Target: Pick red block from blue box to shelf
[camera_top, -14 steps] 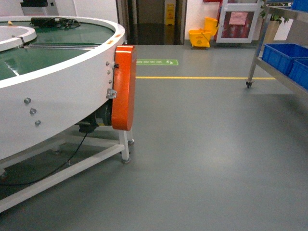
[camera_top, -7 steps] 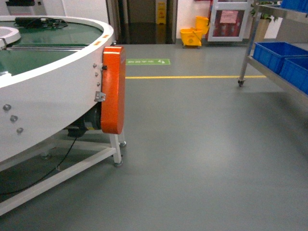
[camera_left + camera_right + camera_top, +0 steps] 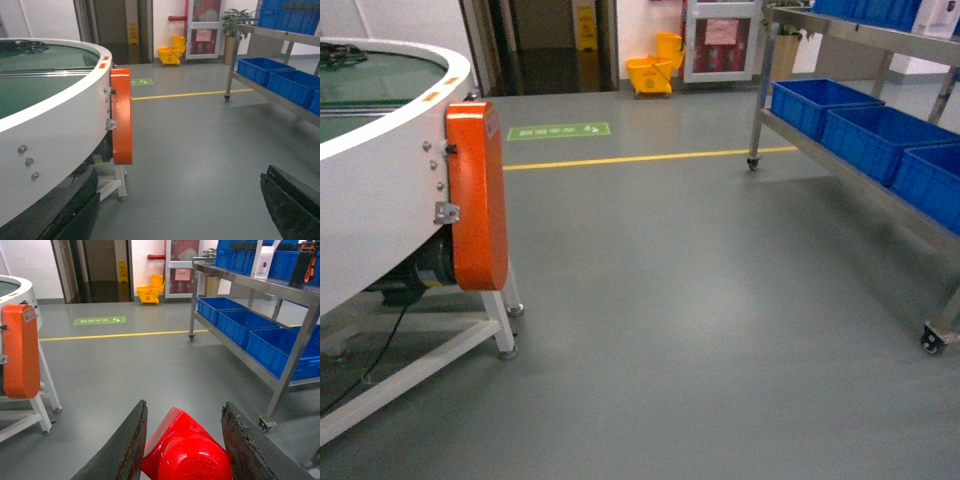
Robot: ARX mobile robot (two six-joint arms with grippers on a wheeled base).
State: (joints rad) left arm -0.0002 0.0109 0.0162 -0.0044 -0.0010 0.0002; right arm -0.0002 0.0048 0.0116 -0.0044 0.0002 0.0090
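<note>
The right tool [image 3: 182, 440] is closed on the red block [image 3: 187, 452], which fills the gap between its two dark fingers [image 3: 125, 445] at the near edge of the right wrist view. The left tool [image 3: 180, 210] stands open, its fingers wide apart at the bottom corners of the left wrist view, holding nothing. The shelf [image 3: 840, 150] stands on the right on the grey floor [image 3: 700, 300], carrying dark blue crates [image 3: 865, 135] on its lower tier, and the round white table [image 3: 380, 170] with its orange guard [image 3: 478, 195] is on the left.
</note>
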